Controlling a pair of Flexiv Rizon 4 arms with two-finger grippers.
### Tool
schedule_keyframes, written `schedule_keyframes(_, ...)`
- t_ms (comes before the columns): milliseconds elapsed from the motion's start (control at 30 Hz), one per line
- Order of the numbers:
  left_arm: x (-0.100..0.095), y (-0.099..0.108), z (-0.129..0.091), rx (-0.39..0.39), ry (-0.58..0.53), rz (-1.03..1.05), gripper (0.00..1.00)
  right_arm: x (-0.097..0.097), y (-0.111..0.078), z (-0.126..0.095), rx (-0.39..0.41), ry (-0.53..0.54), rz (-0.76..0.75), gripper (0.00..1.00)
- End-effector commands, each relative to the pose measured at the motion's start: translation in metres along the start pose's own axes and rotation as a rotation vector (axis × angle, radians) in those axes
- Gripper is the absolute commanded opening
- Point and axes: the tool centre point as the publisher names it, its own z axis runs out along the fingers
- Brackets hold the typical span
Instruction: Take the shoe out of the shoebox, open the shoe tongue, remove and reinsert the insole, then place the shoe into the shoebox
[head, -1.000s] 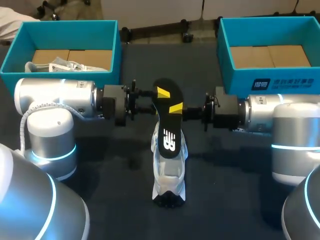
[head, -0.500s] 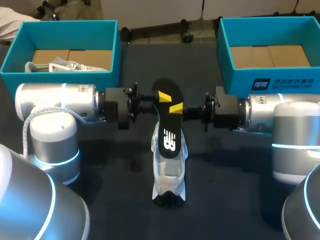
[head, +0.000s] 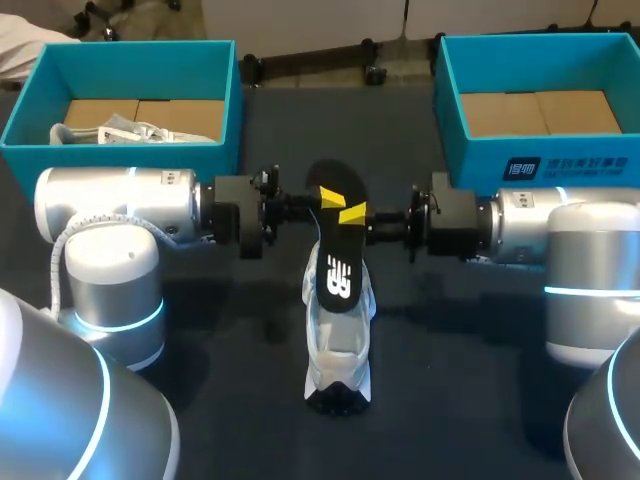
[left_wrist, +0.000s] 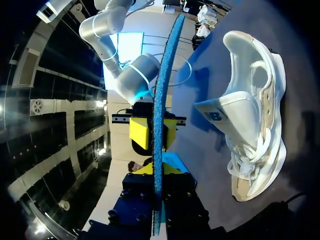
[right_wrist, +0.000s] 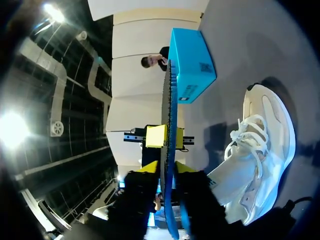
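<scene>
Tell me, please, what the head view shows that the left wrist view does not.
Only the head view shows the left teal cardboard shoebox with white crumpled contents, and the broad black face of the insole with its white logo. Only the left wrist view shows that insole edge-on as a thin strip, and tangled white laces. Both show the white lace-up sneaker on the dark table, with the left gripper and right gripper shut on the insole.
</scene>
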Motion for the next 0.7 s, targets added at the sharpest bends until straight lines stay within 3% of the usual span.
schedule_keyframes(33,-0.001,0.000,-0.005,0.006,0.000,0.003,0.00,0.001,-0.001,-0.009,0.014,-0.002,-0.017,1.00)
schedule_keyframes(233,-0.006,-0.007,-0.020,0.048,-0.002,-0.038,0.00,-0.002,-0.003,-0.025,0.041,-0.050,-0.088,1.00)
schedule_keyframes(400,-0.014,-0.018,-0.038,0.078,0.021,-0.062,0.00,-0.005,-0.004,-0.047,0.014,-0.096,-0.187,1.00)
schedule_keyframes(700,-0.019,-0.043,-0.056,0.005,0.103,0.066,0.00,-0.005,-0.004,-0.047,0.014,-0.096,-0.187,1.00)
